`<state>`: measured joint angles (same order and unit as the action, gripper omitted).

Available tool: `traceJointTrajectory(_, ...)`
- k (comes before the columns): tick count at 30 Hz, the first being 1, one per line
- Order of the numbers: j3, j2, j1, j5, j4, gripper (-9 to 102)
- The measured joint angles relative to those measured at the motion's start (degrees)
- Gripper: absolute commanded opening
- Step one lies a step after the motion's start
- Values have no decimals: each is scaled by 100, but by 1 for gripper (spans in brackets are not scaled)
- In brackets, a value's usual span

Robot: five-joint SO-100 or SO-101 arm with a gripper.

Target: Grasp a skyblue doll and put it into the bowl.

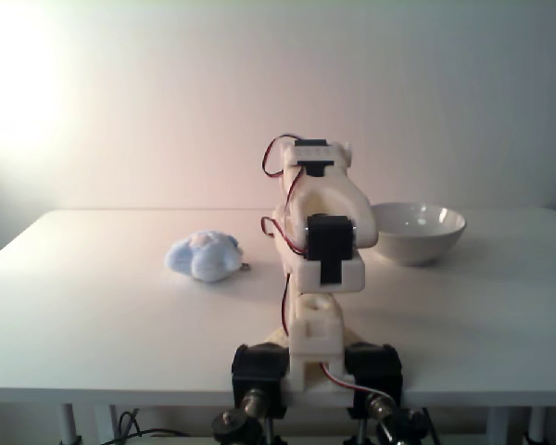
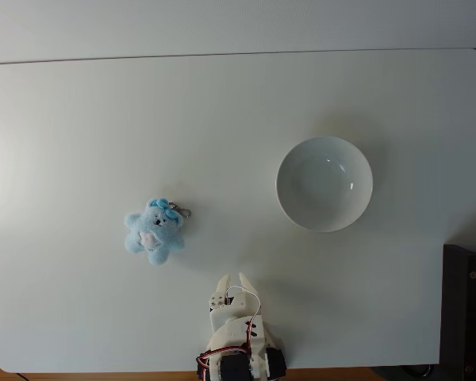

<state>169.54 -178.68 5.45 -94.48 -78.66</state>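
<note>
The doll (image 2: 154, 231) lies on the white surface (image 2: 79, 119), well to the left of the bowl (image 2: 324, 183) when I look from above. It is small, blue and fluffy, with a pale patch on its tummy and a little metal ring by its head. The bowl has nothing in it.

My hand (image 2: 232, 281) is down near the front edge of the surface, lower than the bowl and off to its left. My two fingers are a little bit apart and hold nothing. The doll is near my hand but not touching it.

I think I am at the very start. The doll is not grabbed yet. Next I need to reach out toward the doll, open my fingers wider, come down over it and squeeze its soft body.

The view from above shows the doll's arms and legs and the inside of the bowl. The view from behind my arm (image 1: 320, 250) shows the doll as just a blue lump, and how tall the bowl stands.
</note>
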Motion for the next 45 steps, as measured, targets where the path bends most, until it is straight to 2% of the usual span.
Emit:
traceJointTrajectory(5, 0, 0, 0, 0, 9, 19)
traceJointTrajectory(8, 0, 0, -9, 0, 9, 33)
traceJointTrajectory(14, 0, 0, -229, 0, 9, 69)
traceJointTrajectory(19, -149, 0, -545, 0, -35, 86)
traceJointTrajectory(28, -1362, 0, -870, 0, -53, 88)
traceJointTrajectory(38, -2188, 0, -870, 0, 826, 88)
traceJointTrajectory(45, -2716, 0, -870, 0, 932, 82)
